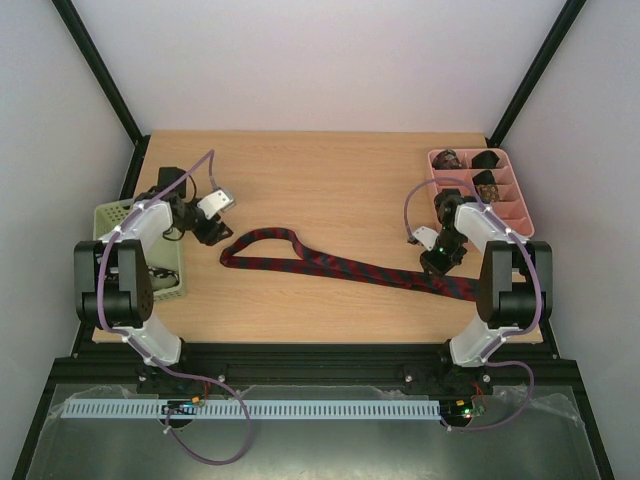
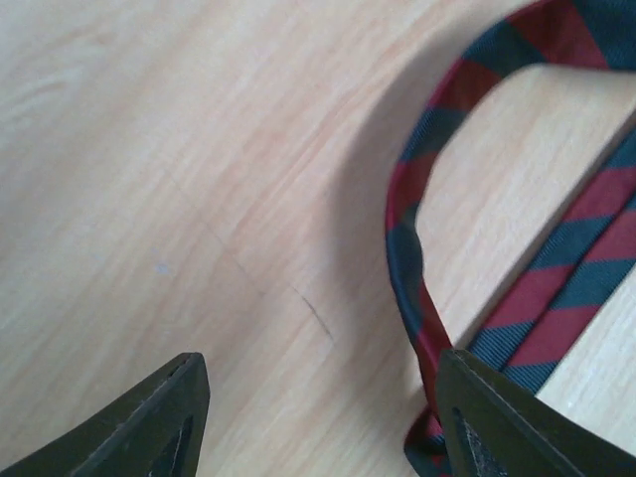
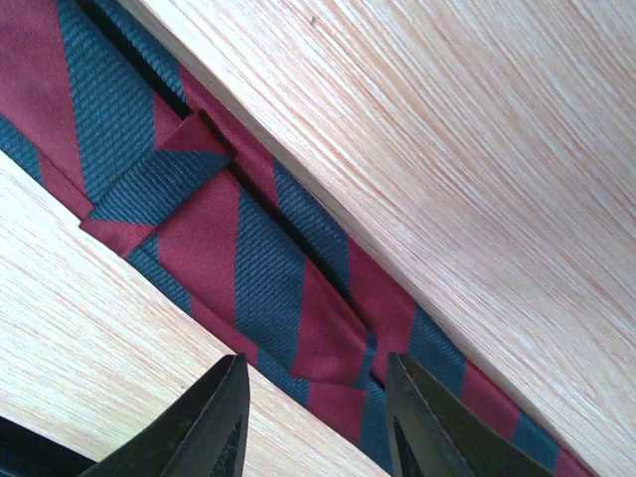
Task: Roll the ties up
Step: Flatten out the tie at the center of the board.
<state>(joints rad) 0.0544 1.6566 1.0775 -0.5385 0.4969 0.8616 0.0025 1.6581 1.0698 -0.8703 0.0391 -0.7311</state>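
Your left fingers (image 1: pixel 213 236) stand wide apart with nothing between them, beside the looped end of the red-and-navy striped tie (image 1: pixel 340 265) (the end farthest from the pink tray (image 1: pixel 505 212)). Your right fingers (image 1: pixel 438 267), partly spread and empty, hover over the end nearest that tray. The tie lies stretched along the surface (image 1: pixel 330 180).

Left claw (image 2: pixel 323 368), right claw (image 3: pixel 316 366) (jaws parted)

Bright, even diffuse light; soft shadow left of the raised tie (image 2: pixel 402 248) in left wrist view; both wrist views blur at bottom edge.
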